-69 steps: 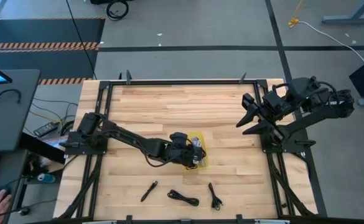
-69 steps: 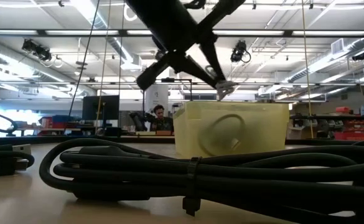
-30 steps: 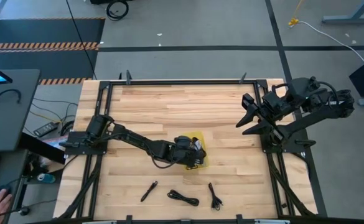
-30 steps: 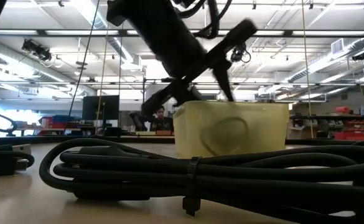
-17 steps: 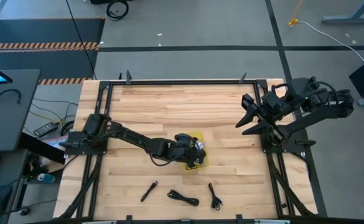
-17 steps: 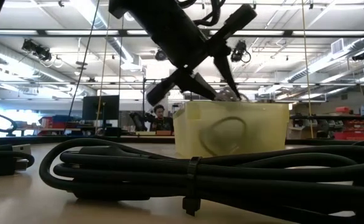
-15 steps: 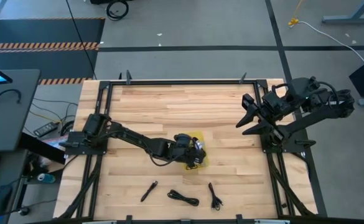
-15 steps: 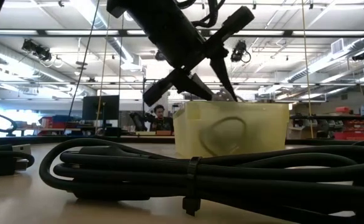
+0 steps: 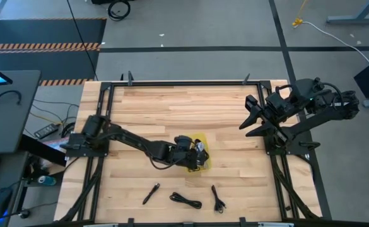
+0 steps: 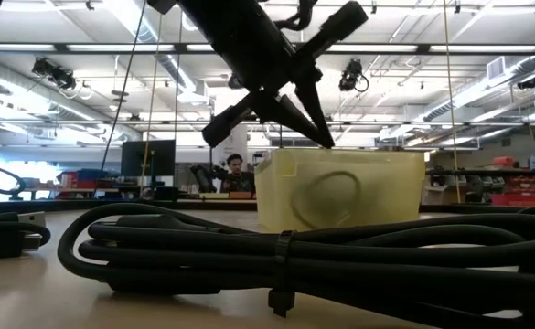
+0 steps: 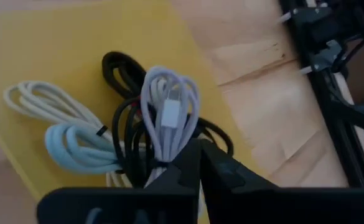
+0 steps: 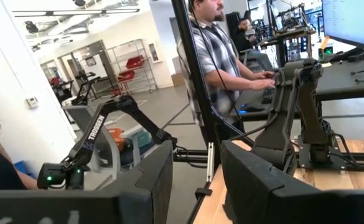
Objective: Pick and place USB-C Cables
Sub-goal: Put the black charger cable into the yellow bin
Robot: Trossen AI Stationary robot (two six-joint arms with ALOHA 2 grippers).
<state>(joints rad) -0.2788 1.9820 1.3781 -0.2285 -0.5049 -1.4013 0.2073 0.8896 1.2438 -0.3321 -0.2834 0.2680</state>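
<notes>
A pale yellow bin (image 9: pixel 204 164) stands mid-table and holds several bundled USB-C cables. In the left wrist view a light-grey one (image 11: pixel 169 109) lies on top of black ones (image 11: pixel 122 65), beside a white (image 11: pixel 32 99) and a pale blue bundle (image 11: pixel 76 140). My left gripper (image 9: pixel 195 152) is shut, its tips (image 10: pixel 326 142) at the bin's rim, just over the pile (image 11: pixel 198 146), with nothing between them. Three black cables (image 9: pixel 151 193) (image 9: pixel 185 201) (image 9: pixel 217 199) lie flat near the table's near edge. My right gripper (image 9: pixel 250 116) waits open at the table's right side.
In the low view one black cable bundle (image 10: pixel 294 247) fills the foreground in front of the bin (image 10: pixel 340 187), with a plug (image 10: pixel 11 233) at the left. Black frame rails (image 9: pixel 171 82) run along the table's edges. People (image 12: pixel 213 56) sit at desks beyond the table.
My left gripper, down inside the bin a second ago, opened and let go of the light-grey cable, which stayed on the pile. It then shut and rose a little, so its tips are now at the rim.
</notes>
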